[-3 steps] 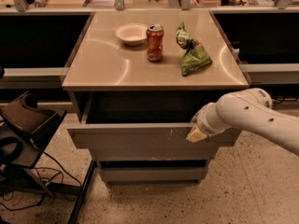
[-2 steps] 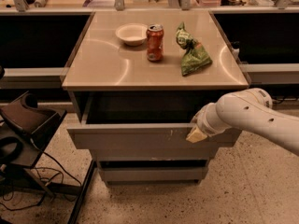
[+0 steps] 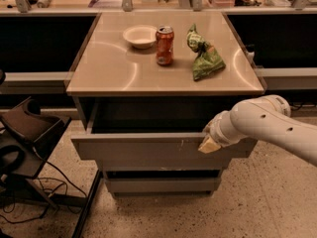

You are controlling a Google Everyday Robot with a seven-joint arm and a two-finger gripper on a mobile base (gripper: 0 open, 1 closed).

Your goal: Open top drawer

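Touching top drawer (image 3: 143,153) front near its right end: gripper (image 3: 210,144), open or closed cannot tell. Front runs left-right; pull comes toward camera.

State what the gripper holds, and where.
Cannot be told: the gripper sits at the upper front edge of the top drawer, near its right end.

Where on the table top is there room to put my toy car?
The front strip of the table top is bare, and so is the left side beside the bowl. The back middle is crowded with bowl, can and green bag. The gripper is lower, at the right end of the open top drawer's front.
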